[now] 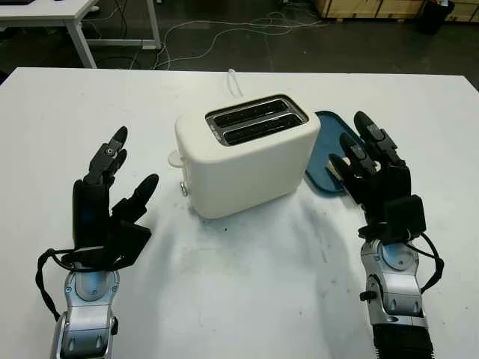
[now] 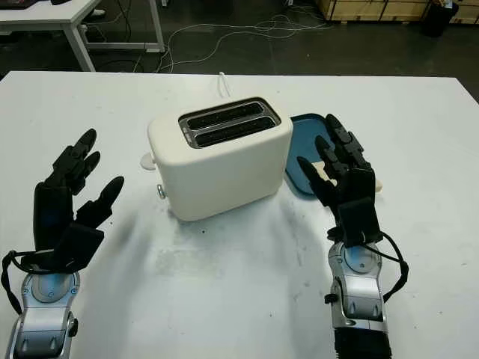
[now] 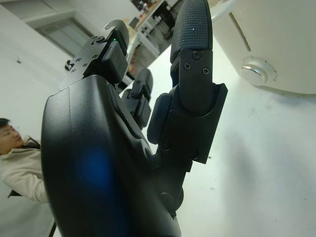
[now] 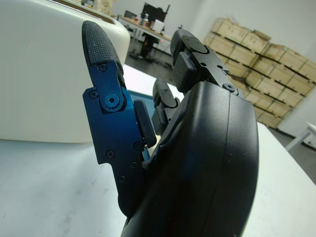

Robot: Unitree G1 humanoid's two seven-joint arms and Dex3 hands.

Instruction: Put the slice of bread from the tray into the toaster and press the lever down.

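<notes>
Sitting mid-table (image 1: 239, 299): white toaster (image 1: 247, 161), both slots empty on top.
Left hand (image 1: 112, 198) open, holding nothing, raised over the table left of the toaster, near side, well apart from it. Right hand (image 2: 346, 179) open too, holding nothing, hovering above the near part of the blue tray (image 2: 299, 161), just right of the toaster. Bread slice (image 2: 374, 183) lying on the tray, mostly hidden behind the right hand's fingers (image 1: 378, 146), pale edge poking out right of them; contact with fingers: cannot tell. Lever knob (image 1: 175, 158) sticking out of the toaster's left end, silver dial (image 3: 256, 70) just below it. White cord (image 1: 233, 81) trailing off behind the toaster. Person (image 3: 17, 163) visible past the left hand in the left wrist view.
</notes>
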